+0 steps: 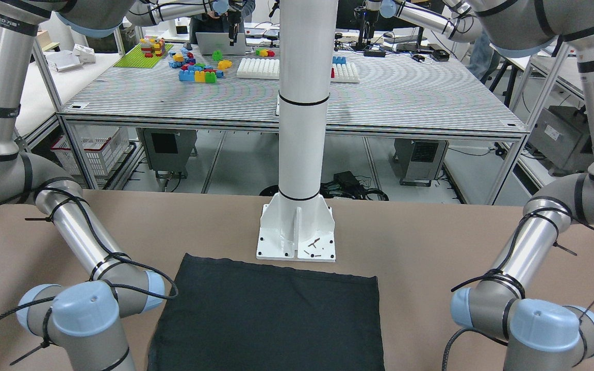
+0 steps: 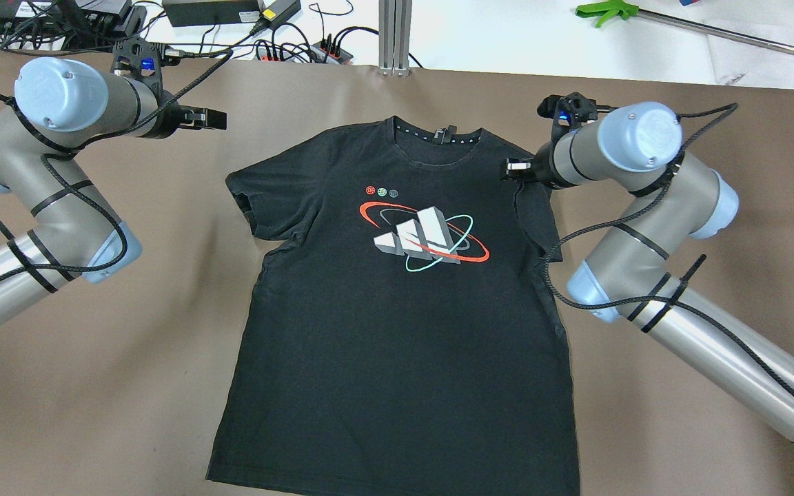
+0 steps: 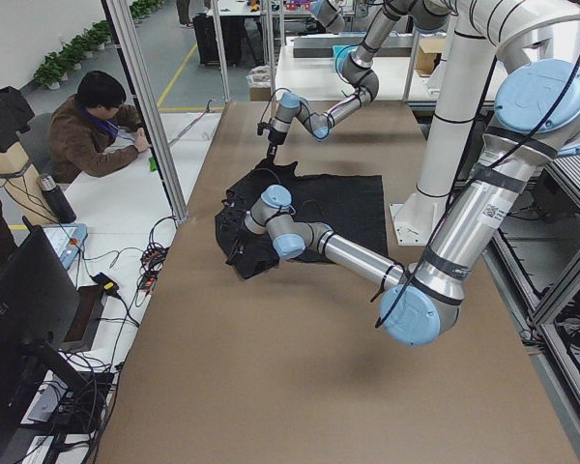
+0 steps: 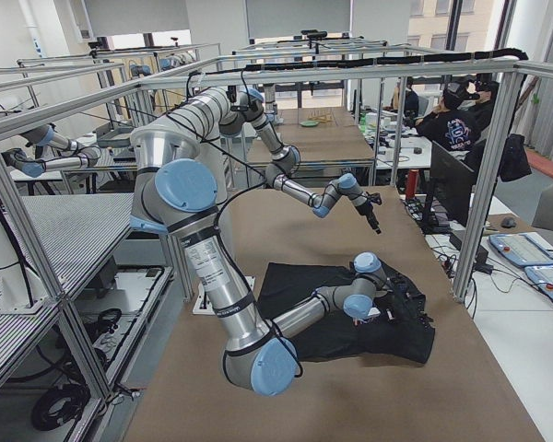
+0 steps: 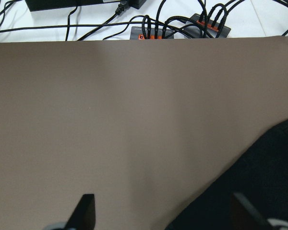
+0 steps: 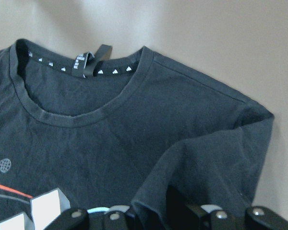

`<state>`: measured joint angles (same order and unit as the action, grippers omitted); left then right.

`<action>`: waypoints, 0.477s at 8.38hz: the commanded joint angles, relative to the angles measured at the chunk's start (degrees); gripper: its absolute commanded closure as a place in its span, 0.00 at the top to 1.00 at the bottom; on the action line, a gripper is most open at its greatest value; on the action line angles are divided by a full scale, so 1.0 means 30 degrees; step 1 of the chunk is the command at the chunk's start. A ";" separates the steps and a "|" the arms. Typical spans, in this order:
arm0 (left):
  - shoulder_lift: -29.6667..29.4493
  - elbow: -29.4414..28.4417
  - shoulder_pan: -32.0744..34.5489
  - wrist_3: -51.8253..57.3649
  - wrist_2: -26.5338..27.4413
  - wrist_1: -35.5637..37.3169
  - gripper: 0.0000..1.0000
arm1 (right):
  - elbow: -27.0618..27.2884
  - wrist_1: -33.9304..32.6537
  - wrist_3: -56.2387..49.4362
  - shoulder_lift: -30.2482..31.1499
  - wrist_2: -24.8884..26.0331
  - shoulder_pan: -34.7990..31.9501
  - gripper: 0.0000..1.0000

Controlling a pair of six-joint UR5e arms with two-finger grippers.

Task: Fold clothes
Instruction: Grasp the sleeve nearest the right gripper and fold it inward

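My right gripper [image 2: 513, 167] pinches the black printed fabric T-shirt [image 2: 397, 324] by the sleeve at 2 o'clock; left gripper [image 2: 214, 120] spread wide over flat brown table [image 2: 128, 386], 10 o'clock

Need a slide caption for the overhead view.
Fold start: black printed T-shirt flat on brown table; right tool pinches its sleeve, left tool open over the table.

Black T-shirt [image 2: 397, 344]: hem cut off by the overhead view's lower edge. Right gripper [image 2: 511, 167]: jaws cropped in its wrist view, fabric bunched there; hold on it closed.
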<state>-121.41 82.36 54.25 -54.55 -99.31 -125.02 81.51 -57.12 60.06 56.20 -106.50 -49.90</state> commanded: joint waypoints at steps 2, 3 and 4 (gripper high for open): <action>-0.0489 -0.0676 -0.0006 -0.0011 0.0028 -0.0133 1.00 | -0.3205 0.0086 0.0372 -0.2709 0.2950 0.0990 0.00; -0.0518 -0.0676 -0.0006 -0.0011 0.0028 -0.0134 1.00 | -0.3205 0.0115 0.0401 -0.2710 0.3182 0.1048 0.00; -0.0576 -0.0676 -0.0006 -0.0011 0.0057 -0.0134 1.00 | -0.3205 0.0144 0.0373 -0.2710 0.3242 0.1106 0.04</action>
<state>-122.84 80.43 54.23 -54.58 -99.23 -125.34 72.38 -56.84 61.18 48.49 -97.65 -46.98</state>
